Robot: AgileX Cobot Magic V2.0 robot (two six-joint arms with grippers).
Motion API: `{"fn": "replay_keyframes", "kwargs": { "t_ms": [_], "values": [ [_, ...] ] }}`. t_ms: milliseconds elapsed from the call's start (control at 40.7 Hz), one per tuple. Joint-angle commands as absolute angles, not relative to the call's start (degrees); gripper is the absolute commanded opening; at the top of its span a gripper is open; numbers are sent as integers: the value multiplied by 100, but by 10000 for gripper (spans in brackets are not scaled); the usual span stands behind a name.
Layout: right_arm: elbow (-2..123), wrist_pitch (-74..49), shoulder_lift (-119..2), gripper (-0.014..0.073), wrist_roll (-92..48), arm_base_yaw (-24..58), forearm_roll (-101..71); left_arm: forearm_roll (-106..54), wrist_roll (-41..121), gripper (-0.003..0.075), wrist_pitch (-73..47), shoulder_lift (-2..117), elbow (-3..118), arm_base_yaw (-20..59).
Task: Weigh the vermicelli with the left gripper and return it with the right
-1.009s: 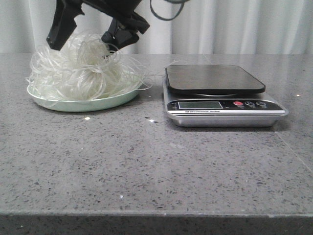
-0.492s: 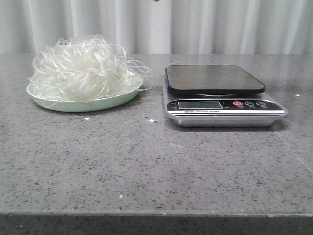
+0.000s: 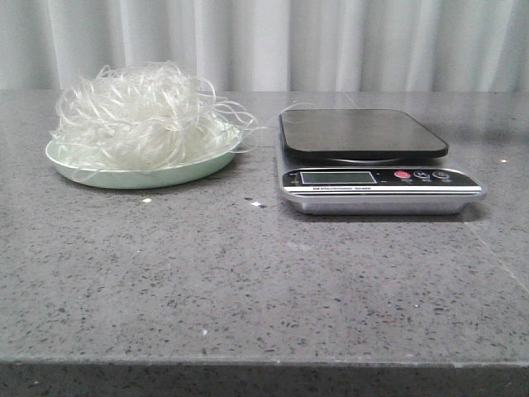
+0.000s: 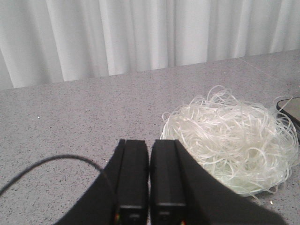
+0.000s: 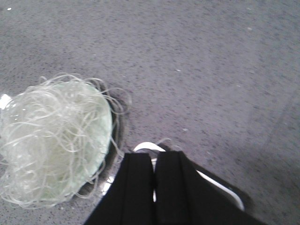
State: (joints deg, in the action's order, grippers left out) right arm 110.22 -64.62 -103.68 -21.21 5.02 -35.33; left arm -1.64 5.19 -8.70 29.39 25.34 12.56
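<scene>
Both grippers closed and empty: left gripper [image 4: 149, 176] beside the vermicelli [image 3: 142, 116], right gripper [image 5: 154, 187] up above scale and plate. Vermicelli heaped on the pale green plate [image 3: 178, 174], left of the kitchen scale [image 3: 372, 161] on the counter [image 3: 264, 281]. Scale platform bare. Judged finished, noodles returned; nothing evidently left.

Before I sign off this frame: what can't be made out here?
- Scale display: too small in the front view to read.
- Plate middle: buried under the vermicelli in every view.
- Scale in the right wrist view: mostly behind the right gripper.
- Both arms: outside the front view.
</scene>
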Motion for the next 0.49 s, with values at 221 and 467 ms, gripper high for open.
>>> {"fn": "replay_keyframes", "kwargs": {
  "t_ms": [221,467],
  "values": [
    [11164,-5998,-9980,150,-2096,82,-3255,-229,454,137,-403,2945,2695,1243],
    [9958,-4207,-9275,150,-1987,101,-2915,-313,454,137,-393,2945,2695,1243]
  ]
}}
